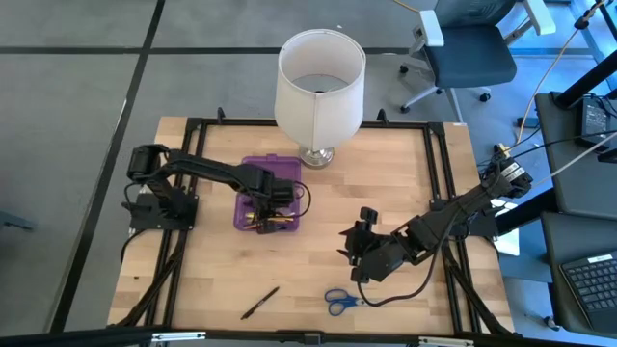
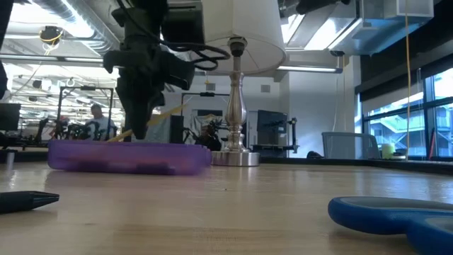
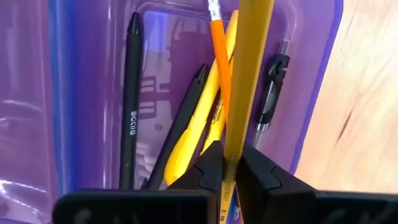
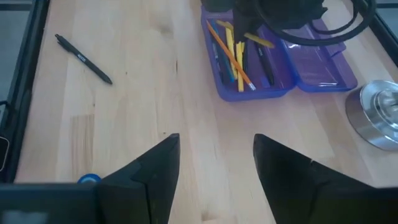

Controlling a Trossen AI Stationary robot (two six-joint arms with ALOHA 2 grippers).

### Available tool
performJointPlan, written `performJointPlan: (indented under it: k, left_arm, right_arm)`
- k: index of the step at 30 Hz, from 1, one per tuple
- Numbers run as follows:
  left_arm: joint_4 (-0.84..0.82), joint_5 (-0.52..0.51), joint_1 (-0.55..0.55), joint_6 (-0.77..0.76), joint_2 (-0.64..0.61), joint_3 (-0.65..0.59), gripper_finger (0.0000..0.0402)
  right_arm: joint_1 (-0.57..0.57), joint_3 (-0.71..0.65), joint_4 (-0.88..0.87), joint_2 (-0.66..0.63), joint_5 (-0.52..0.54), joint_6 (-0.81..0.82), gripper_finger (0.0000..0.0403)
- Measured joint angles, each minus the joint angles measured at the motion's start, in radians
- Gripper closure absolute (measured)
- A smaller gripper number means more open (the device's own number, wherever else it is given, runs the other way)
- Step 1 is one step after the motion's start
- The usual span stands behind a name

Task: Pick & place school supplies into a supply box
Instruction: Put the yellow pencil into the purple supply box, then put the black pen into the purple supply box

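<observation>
Spanning your view is the wooden table (image 1: 405,193), with a white-shaded lamp (image 1: 320,82) standing at its far edge. You are seeing the purple box (image 1: 253,207) lying open just in front of the lamp's base, with black, yellow and orange pens and pencils (image 3: 186,118) lying inside it. Your left gripper (image 3: 229,171) is hanging over the box, its jaws pinching a yellow pencil (image 3: 245,74) that is pointing down into the tray. Your right gripper (image 4: 214,158) is hovering above bare wood well to the right of the box, its jaws standing apart and holding nothing. You are finding blue scissors (image 1: 339,301) near the front edge, and a black pen (image 1: 260,302) lying left of them.
</observation>
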Motion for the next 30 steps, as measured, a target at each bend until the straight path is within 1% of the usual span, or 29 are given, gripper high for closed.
performJointPlan:
  k: [4, 12, 16, 18, 20, 24, 26, 28, 30]
  left_arm:
    - [0.003, 0.003, 0.000, 0.000, 0.000, 0.000, 0.0365]
    - [-0.007, 0.004, 0.000, 0.000, -0.005, 0.006, 0.0315]
    - [-0.137, 0.004, -0.003, -0.009, -0.015, 0.072, 0.0301]
    - [-0.154, 0.002, -0.011, -0.011, -0.034, 0.100, 0.0298]
    - [-0.137, 0.002, -0.026, -0.021, -0.060, 0.118, 0.0298]
    - [-0.123, 0.001, -0.072, -0.101, -0.138, 0.127, 0.0301]
    - [-0.108, -0.009, -0.105, -0.172, -0.180, 0.122, 0.0303]
    - [-0.070, -0.017, -0.146, -0.237, -0.215, 0.109, 0.0304]
    - [-0.021, -0.049, -0.192, -0.276, -0.238, 0.095, 0.0303]
  right_arm:
    - [0.000, 0.000, -0.020, 0.000, 0.000, 0.039, 0.0195]
    - [0.000, 0.000, -0.084, 0.000, -0.002, 0.102, 0.0195]
    - [0.000, 0.000, -0.098, 0.000, -0.044, 0.100, 0.0195]
    - [0.000, 0.000, -0.103, 0.000, -0.072, 0.097, 0.0195]
    - [0.000, 0.000, -0.104, 0.000, -0.090, 0.101, 0.0195]
    - [0.000, 0.000, -0.110, 0.000, -0.098, 0.100, 0.0195]
    - [0.000, 0.000, -0.109, 0.000, -0.098, 0.099, 0.0195]
    - [0.000, 0.000, -0.110, 0.000, -0.098, 0.099, 0.0195]
    - [0.000, 0.000, -0.110, 0.000, -0.098, 0.098, 0.0195]
